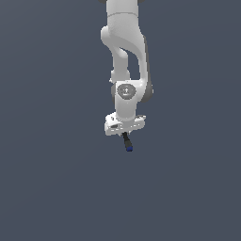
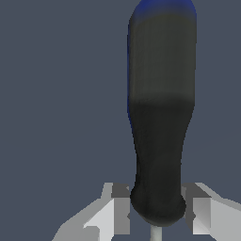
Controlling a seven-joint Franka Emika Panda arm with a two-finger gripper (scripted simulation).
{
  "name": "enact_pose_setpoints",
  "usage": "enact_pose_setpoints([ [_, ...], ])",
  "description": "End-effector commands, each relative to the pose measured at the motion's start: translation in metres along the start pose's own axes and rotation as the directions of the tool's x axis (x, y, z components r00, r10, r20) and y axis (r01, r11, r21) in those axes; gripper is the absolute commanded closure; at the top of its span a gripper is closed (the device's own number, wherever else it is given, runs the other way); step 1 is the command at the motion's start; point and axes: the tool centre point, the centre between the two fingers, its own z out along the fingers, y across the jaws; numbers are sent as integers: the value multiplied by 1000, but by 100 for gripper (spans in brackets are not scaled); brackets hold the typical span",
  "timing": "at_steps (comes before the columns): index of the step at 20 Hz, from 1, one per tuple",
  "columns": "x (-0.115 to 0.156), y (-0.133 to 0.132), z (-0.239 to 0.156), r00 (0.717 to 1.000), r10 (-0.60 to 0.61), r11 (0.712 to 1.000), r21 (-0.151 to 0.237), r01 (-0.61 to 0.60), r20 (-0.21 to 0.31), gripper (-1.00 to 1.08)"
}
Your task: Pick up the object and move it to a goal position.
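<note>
Slim black rod-like object with blue tip (image 2: 161, 117) hangs below white pincer (image 1: 125, 132), jaws closed on its upper end (blue tip down), aloft off counter, likely mid-carry toward unseen goal.

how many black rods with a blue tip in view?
1. The black rod hangs below the white gripper, blue tip pointing away from it; the wrist view shows it between the fingers. Nothing else visible.
</note>
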Motion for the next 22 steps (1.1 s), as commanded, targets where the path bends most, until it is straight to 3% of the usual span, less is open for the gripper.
enact_pose_setpoints([
  [1, 13, -5, -14, 1000, 0, 1000, 0, 0, -1, 108],
  [12, 78, -28, -77, 1000, 0, 1000, 0, 0, -1, 108],
  [22, 105, -36, -102, 1000, 0, 1000, 0, 0, -1, 108],
])
